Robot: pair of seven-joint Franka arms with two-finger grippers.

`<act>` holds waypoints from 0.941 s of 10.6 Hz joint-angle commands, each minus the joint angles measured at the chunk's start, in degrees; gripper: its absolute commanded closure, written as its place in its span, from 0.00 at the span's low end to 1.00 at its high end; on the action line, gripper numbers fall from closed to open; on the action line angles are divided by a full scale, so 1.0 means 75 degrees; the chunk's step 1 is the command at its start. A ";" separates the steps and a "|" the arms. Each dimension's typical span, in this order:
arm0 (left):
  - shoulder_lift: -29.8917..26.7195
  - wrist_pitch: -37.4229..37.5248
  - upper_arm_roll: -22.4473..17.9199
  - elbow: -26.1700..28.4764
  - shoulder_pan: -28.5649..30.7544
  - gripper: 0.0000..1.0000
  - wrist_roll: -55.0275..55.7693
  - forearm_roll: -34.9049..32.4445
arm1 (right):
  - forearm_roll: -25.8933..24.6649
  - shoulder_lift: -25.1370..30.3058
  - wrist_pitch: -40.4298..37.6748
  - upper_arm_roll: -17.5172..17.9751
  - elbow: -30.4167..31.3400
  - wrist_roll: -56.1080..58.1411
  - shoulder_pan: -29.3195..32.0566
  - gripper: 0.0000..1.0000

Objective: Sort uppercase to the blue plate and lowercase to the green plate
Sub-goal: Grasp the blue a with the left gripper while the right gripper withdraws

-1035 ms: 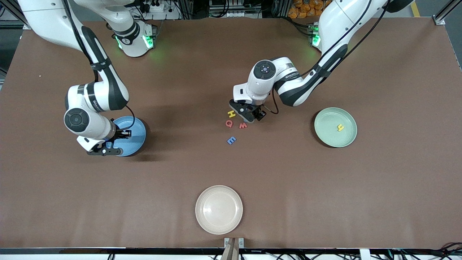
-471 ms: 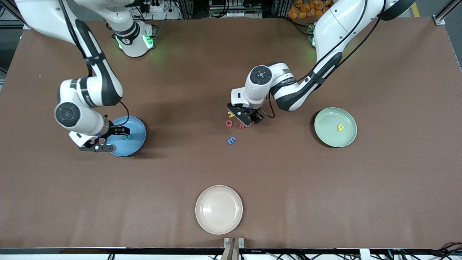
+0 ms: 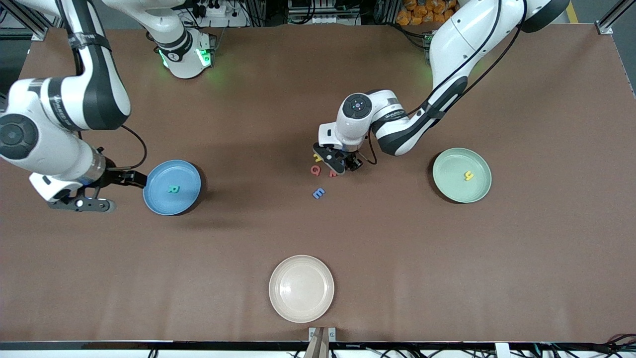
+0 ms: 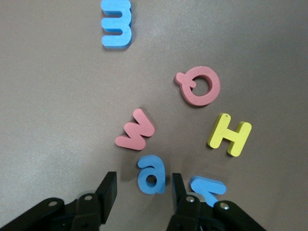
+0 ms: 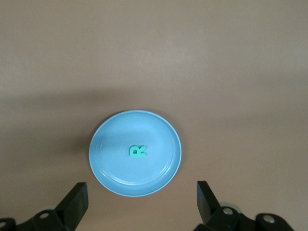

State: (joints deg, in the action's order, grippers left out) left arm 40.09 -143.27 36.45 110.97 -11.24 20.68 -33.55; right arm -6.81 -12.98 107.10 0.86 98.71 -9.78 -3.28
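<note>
1. Left gripper (image 4: 143, 198) is low over the letter cluster at mid-table, fingers apart and not gripping anything.
2. The rounded blue letter (image 4: 152, 174) lies flat between the two fingers (image 4: 107, 195), its long axis running along the gap; judged the next pick.
3. Red w (image 4: 135, 130) lies just beside it; another blue letter (image 4: 207, 187) sits against one finger.
4. Right gripper (image 5: 142, 201) hangs wide open and empty, beside the blue plate (image 3: 186, 171), which holds the green R (image 3: 173, 189).
5. Green plate (image 3: 449, 176) holds the yellow hooked letter (image 3: 468, 175), at the left arm's end.

Green R (image 3: 173, 189) is lying flat in the blue plate (image 3: 186, 171); yellow hooked letter (image 3: 467, 175) is sitting in the green plate (image 3: 449, 166).
</note>
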 commanded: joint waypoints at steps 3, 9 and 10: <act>0.0197 -0.0069 -0.0091 -0.0217 -0.0235 0.46 0.0313 -0.0285 | 0.0752 0.0931 -0.0148 0.0084 -0.0388 0.0097 -0.0055 0.00; 0.0326 -0.0069 -0.0208 -0.0241 -0.0294 0.54 0.0336 -0.0531 | 0.1166 0.1695 -0.0921 0.0073 -0.0586 0.0519 -0.0206 0.00; 0.0327 -0.0069 -0.0208 -0.0241 -0.0294 0.58 0.0336 -0.0566 | 0.1224 0.1649 -0.0874 0.0073 -0.0611 0.0508 -0.0265 0.00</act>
State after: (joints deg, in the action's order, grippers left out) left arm 41.41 -143.36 35.54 110.16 -12.55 21.43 -35.18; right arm 1.15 -1.12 101.30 1.56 94.68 -6.87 -4.76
